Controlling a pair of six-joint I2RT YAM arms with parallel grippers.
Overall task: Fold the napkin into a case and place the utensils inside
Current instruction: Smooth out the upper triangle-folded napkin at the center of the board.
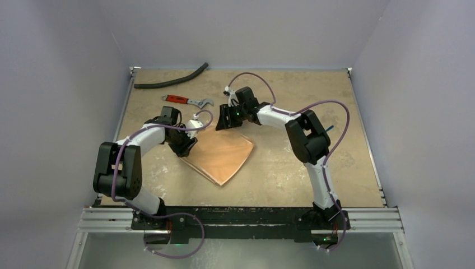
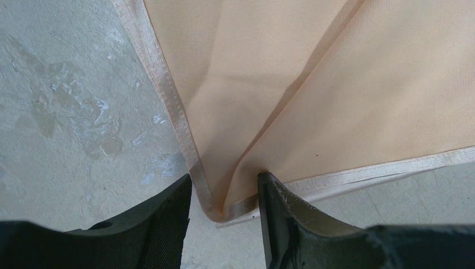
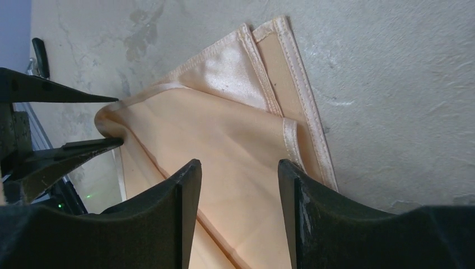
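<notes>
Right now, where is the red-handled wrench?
Top view: the wrench lies far back, left of centre, between the black hose beyond and the left gripper nearer.

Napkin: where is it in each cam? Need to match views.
Top external: the napkin lies mid-table, between the arms.
Left wrist: the napkin fills the upper right, its hemmed corner between the fingers.
Right wrist: the napkin lies centre-left, under the open right gripper.
Shared landmark: the left gripper open around the napkin's corner, at the right wrist view's left edge.

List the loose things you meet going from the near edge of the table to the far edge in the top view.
napkin → red-handled wrench → black hose
</notes>
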